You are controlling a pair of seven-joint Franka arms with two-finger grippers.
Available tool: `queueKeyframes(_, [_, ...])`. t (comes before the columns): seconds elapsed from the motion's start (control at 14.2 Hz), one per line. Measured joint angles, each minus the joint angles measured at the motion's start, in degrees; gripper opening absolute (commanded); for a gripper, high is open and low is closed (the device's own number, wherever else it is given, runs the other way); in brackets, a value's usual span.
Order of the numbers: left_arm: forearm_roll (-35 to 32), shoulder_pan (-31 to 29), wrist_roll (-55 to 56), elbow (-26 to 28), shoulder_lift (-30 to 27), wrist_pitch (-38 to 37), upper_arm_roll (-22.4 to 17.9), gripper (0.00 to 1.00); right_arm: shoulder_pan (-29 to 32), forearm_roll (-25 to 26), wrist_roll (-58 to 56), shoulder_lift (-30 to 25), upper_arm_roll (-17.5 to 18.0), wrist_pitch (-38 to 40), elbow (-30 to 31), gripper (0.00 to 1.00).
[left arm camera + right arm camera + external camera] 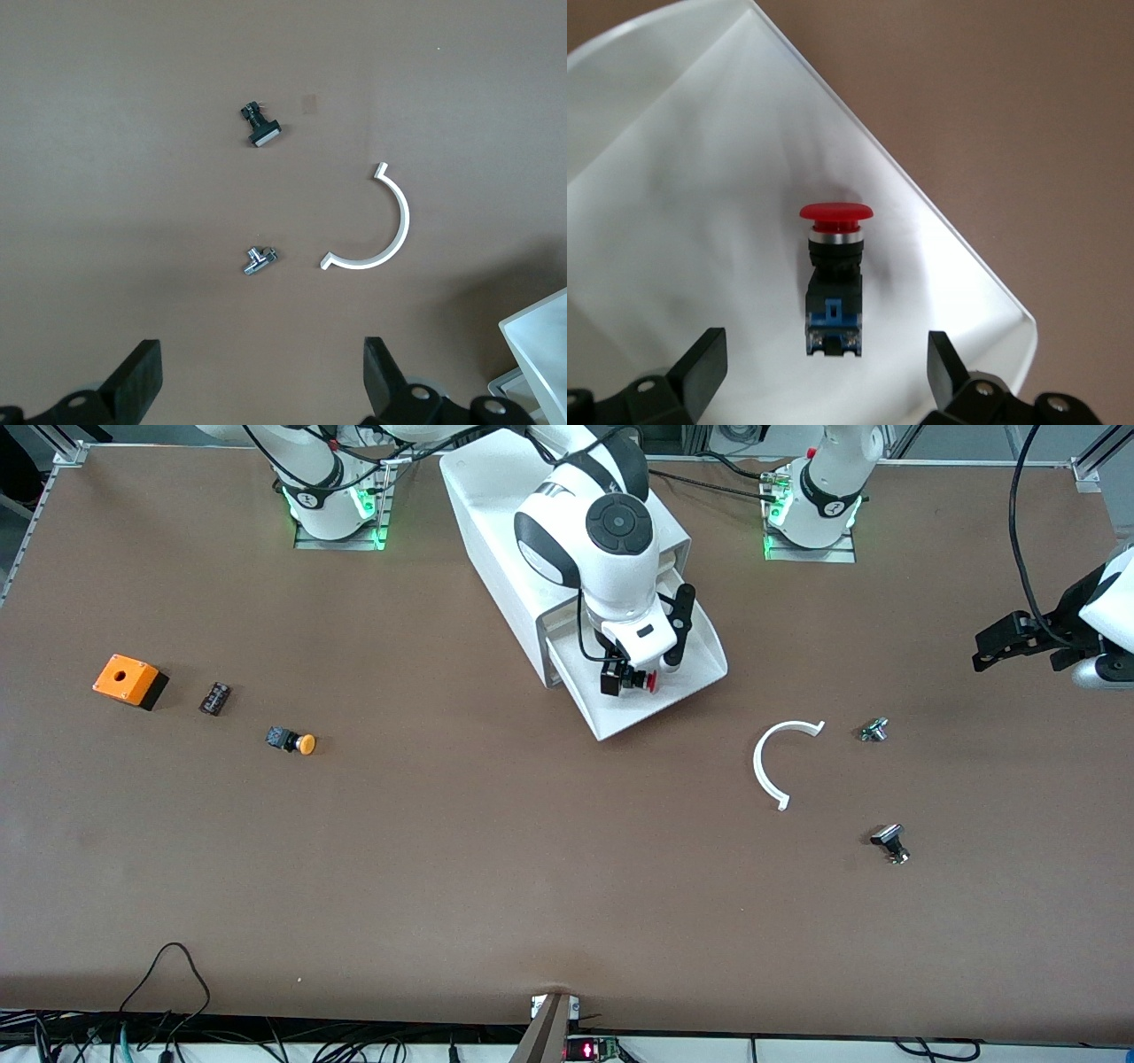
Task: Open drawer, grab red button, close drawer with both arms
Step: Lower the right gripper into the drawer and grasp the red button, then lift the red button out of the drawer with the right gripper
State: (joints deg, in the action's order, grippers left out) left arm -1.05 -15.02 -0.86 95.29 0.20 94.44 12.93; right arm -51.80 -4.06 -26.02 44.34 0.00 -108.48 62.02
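The drawer (701, 657) is pulled out of the white cabinet (505, 558) toward the front camera. The red-capped button (634, 680) lies on its side in the white tray. My right gripper (651, 657) hangs just over it. In the right wrist view the button (833, 274) lies on the tray floor (700, 177), and my right gripper (828, 372) is open, its fingers wide on either side of the blue-and-black body and apart from it. My left gripper (997, 651) waits open and empty over bare table at the left arm's end; it is also in the left wrist view (261, 376).
A white curved piece (780, 762), a small metal part (873, 730) and a black part (890, 843) lie nearer the front camera toward the left arm's end. An orange-capped button (292, 740), a small dark part (215, 698) and an orange box (128, 680) lie toward the right arm's end.
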Motion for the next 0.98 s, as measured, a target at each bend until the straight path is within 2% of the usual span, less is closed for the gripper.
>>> queueKeyframes(0.49, [0.02, 0.24, 0.31, -0.45, 0.01, 0.00, 1.33, 1.00, -0.21, 1.02, 0.00, 3.31, -0.12, -2.03, -0.05, 0.99])
queueKeyframes(0.56, [0.02, 0.23, 0.31, -0.47, 0.02, 0.00, 1.33, 1.00, -0.42, 1.14, 0.03, 3.45, -0.12, -2.62, -0.05, 0.87])
queueKeyframes(0.7, [0.02, 0.23, 0.31, -0.47, 0.02, 0.00, 1.33, 1.00, -0.67, 1.19, 0.14, 3.47, -0.12, -3.08, -0.11, 0.55])
queueKeyframes(0.77, [0.02, 0.23, 0.31, -0.47, 0.02, 0.00, 1.33, 1.00, -0.67, 1.26, 0.14, 3.47, -0.14, -3.11, -0.17, 0.47])
queueKeyframes(0.98, [0.02, 0.23, 0.32, -0.48, 0.02, 0.00, 1.33, 1.00, -0.43, 1.53, 0.14, 3.53, -0.58, -3.71, -0.19, 0.35])
